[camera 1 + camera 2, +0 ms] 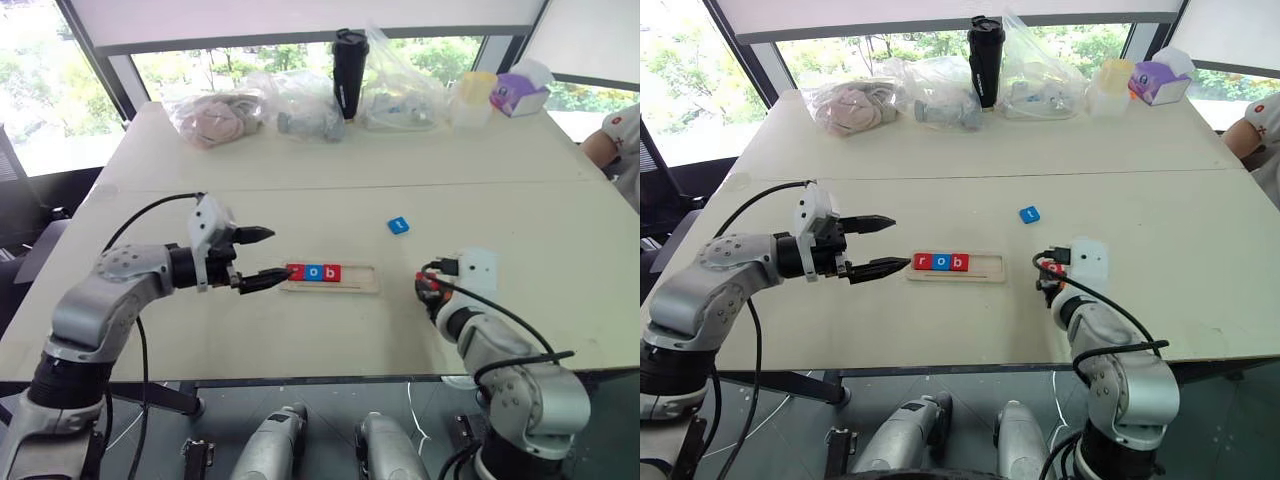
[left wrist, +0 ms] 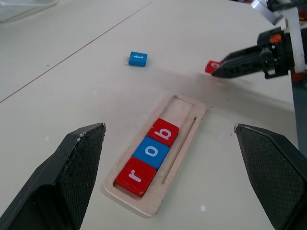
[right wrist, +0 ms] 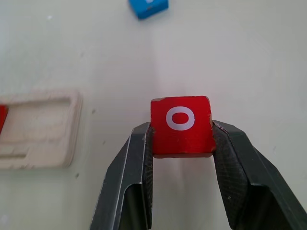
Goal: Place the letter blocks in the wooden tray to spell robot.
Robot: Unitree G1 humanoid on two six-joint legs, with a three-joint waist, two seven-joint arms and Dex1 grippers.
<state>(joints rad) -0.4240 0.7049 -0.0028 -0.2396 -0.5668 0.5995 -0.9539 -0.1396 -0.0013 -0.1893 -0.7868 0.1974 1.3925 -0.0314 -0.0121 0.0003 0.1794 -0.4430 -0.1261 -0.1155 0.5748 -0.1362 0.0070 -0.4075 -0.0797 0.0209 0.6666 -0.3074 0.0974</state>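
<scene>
Right wrist view gives what the head views cannot: the right gripper (image 3: 182,132) pinches a red o block (image 3: 181,126) by its two side edges, the white letter facing up, the block sitting at the very tips of the fingers (image 3: 139,158). In the left eye view that block is a mere red speck under the wrist. Past the fingertips lies the blue t block (image 3: 148,6), loose on the table (image 3: 249,57), apart from everything else. Off to one side of the fingers is the empty end of the wooden tray (image 3: 41,129).

The left wrist view shows the tray's contents plainly. Three blocks lie in the recess, touching in a row: a red r block (image 2: 136,176) at the end nearest the left gripper (image 2: 172,143), then a blue o block (image 2: 151,151), then a red b block (image 2: 164,132). The rest of the recess beyond the b is bare wood. The left fingers (image 2: 72,163) stand spread wide, holding nothing, with the tray's filled end between and just ahead of them. The right gripper with its red block shows beyond the tray's far end, well apart from it.
</scene>
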